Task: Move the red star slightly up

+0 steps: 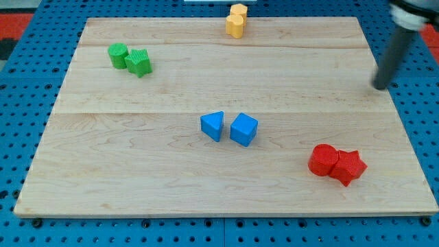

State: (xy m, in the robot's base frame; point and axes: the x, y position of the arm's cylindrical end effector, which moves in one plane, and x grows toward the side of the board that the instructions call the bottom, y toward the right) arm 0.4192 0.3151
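While my tip [379, 87] hangs bare, red star [350, 167] lies well below: light, rigid, slidable; push its lower edge, touching red block [322, 160].

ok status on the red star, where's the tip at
My tip at the view's right edge, well above the red star, no contact. Star untouched, pressed against the red block on its left. Path up looks clear.

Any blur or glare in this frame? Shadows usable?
Camera view: the rod is motion-blurred, so my tip has soft edges, near the view's right edge, far above the red star. The blocks are sharp. Lighting is even and diffuse, no hard glare on the board; shadows are faint, short smudges under the blue blocks and red pair.
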